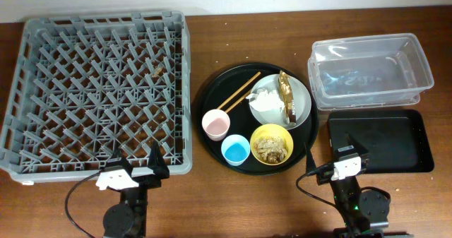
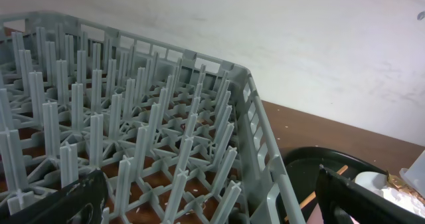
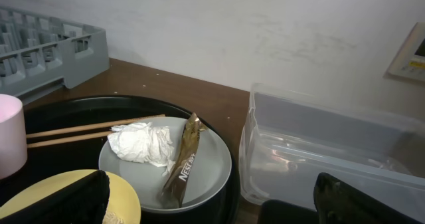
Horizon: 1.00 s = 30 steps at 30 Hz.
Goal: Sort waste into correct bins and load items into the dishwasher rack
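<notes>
Left tool (image 2: pixel 212 201) spread wide, low in frame, at grey rack's (image 1: pixel 185 90) near right corner. Right tool (image 3: pixel 212 207) spread wide, lower right, touching nothing, beside shallow black tray (image 1: pixel 417 150). Centre: round tray (image 1: pixel 205 97) carries pink cup (image 1: pixel 215 124), blue cup (image 1: pixel 235 150), yellow bowl (image 1: pixel 282 133) of scraps (image 1: pixel 272 147), plate (image 1: pixel 302 104) with napkin (image 1: pixel 266 100) and wrapper (image 1: pixel 286 97); chopsticks (image 1: pixel 239 92) slantwise alongside. Clear tub (image 1: pixel 418 61) upper right on worktop (image 1: pixel 247 33).

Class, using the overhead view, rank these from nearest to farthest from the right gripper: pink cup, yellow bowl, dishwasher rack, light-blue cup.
From the right gripper:
1. yellow bowl, just to its left.
2. light-blue cup, left of the bowl.
3. pink cup, further left and farther back.
4. dishwasher rack, on the far left side.
</notes>
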Available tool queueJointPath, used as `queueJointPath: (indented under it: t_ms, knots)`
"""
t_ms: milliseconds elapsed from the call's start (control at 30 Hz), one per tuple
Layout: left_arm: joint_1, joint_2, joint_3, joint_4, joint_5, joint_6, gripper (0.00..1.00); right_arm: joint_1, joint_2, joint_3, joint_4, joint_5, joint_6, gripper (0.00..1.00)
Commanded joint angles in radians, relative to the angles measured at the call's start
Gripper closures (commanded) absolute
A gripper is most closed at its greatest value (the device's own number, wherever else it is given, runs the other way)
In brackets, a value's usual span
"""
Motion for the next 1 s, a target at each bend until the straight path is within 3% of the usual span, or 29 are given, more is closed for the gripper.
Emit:
queueJointPath:
  t_ms: [0, 133, 233, 333, 400, 500, 600, 633, 700, 733, 767, 833, 900, 933, 967]
  knots:
    - [0.005, -0.005, -0.007, 0.028, 0.004, 0.012, 0.01, -0.007, -0.006, -0.003, 0.006, -0.032, 0.005, 0.02]
    - [0.005, 0.040, 0.119, -0.023, 0.039, 0.012, 0.01, -0.007, 0.005, 0.087, 0.023, -0.076, 0.169, 0.02]
    - [0.005, 0.249, 0.346, -0.118, 0.042, 0.012, 0.01, -0.007, 0.117, 0.266, -0.081, -0.098, 0.223, 0.01]
    - [0.005, 0.578, 0.658, -0.286, 0.134, 0.013, 0.01, -0.007, 0.372, 0.520, -0.280, -0.146, 0.223, 0.02]
    - [0.005, 0.888, 0.969, -0.524, 0.253, 0.013, 0.01, -0.007, 0.711, 0.815, -0.504, -0.174, 0.223, 0.02]
    - [0.005, 1.194, 1.292, -0.760, 0.319, 0.012, 0.01, -0.006, 1.062, 1.148, -0.749, -0.225, 0.222, 0.02]
    - [0.005, 1.335, 1.383, -0.781, 0.319, 0.012, 0.01, -0.006, 1.399, 1.440, -0.890, -0.422, 0.222, 0.02]
    - [0.005, 1.363, 1.383, -0.789, 0.323, 0.012, 0.01, -0.006, 1.503, 1.464, -0.842, -0.588, 0.222, 0.02]
    - [0.005, 1.372, 1.383, -0.807, 0.326, 0.012, 0.01, 0.018, 1.624, 1.464, -0.793, -0.660, 0.222, 0.01]
    - [0.005, 1.372, 1.383, -0.811, 0.326, 0.012, 0.01, 0.053, 1.691, 1.464, -0.796, -0.573, 0.223, 0.01]
    - [0.005, 1.372, 1.383, -0.811, 0.326, 0.012, 0.01, 0.100, 1.759, 1.464, -0.794, -0.377, 0.273, 0.10]
    - [0.005, 1.372, 1.383, -0.811, 0.326, 0.012, 0.01, 0.192, 1.878, 1.464, -0.769, -0.013, 0.396, 0.10]
    - [0.005, 1.372, 1.383, -0.811, 0.326, 0.012, 0.01, 0.256, 1.976, 1.464, -0.704, 0.038, 0.397, 0.15]
    - [0.005, 1.372, 1.383, -0.811, 0.326, 0.012, 0.01, 0.278, 2.033, 1.464, -0.690, 0.106, 0.436, 0.26]
    - [0.005, 1.372, 1.383, -0.811, 0.326, 0.012, 0.01, 0.282, 2.071, 1.464, -0.684, 0.113, 0.463, 0.43]
